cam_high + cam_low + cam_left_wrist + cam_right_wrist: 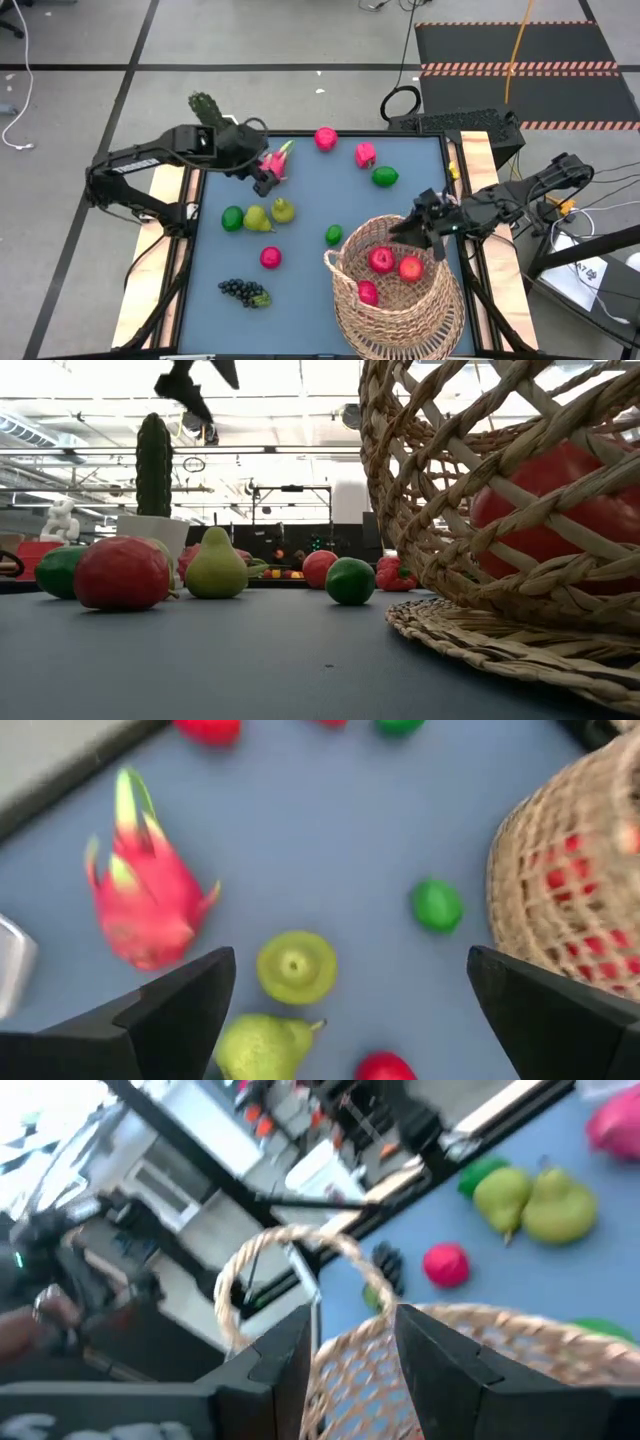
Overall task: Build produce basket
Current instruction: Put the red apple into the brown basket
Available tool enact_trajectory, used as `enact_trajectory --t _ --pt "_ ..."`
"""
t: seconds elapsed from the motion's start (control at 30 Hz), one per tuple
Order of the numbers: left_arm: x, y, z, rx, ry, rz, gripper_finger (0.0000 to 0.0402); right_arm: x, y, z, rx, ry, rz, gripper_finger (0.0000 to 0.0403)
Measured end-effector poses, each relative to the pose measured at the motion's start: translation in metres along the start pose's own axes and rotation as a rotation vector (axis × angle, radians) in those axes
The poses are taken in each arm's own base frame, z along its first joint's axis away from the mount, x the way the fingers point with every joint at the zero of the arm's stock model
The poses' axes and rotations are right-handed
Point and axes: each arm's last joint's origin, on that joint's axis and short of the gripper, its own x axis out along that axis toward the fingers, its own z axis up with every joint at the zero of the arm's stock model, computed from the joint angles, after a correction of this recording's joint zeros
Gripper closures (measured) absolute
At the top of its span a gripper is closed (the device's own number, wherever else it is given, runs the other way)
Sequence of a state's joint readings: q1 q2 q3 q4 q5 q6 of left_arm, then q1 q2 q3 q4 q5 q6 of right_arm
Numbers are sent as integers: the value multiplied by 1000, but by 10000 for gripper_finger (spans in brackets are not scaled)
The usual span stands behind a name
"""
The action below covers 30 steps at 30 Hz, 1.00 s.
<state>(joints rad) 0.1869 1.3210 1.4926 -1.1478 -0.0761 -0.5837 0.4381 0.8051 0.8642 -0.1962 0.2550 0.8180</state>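
Observation:
The woven basket (400, 300) stands at the table's near right, with three red fruits (381, 260) inside. Loose produce lies on the blue table: a pink dragon fruit (277, 160), two pears (258, 217), limes (385, 177), red apples (326, 138) and dark grapes (245, 291). My left gripper (265, 180) hangs open above the dragon fruit (145, 900) and the pears (295, 965), touching nothing. My right gripper (432, 235) hovers over the basket's far rim, its fingers (280, 1365) a little apart with nothing between them. The basket's handle (285, 1245) arches beyond them.
A green cactus in a white pot (207, 108) stands at the table's far left corner. A lime (333, 234) and a red apple (270, 257) lie just left of the basket. Wooden boards (480, 165) run along the table's sides.

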Motion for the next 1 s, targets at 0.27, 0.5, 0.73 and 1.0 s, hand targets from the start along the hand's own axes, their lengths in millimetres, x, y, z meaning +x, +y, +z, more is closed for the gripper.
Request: enact_trajectory --t 0.27,0.5,0.73,1.0 --pt "39 4 -16 -149 82 -22 5 -13 1 7 22 -61 18 264" --pt "38 -11 -11 -176 -20 -104 5 -21 0 9 -102 -72 22 264" --pt "47 -13 -6 -204 -68 -64 5 -29 -2 10 -131 -75 21 264" --pt "59 -12 0 -285 -69 -41 5 -37 -5 10 -148 -61 9 264"
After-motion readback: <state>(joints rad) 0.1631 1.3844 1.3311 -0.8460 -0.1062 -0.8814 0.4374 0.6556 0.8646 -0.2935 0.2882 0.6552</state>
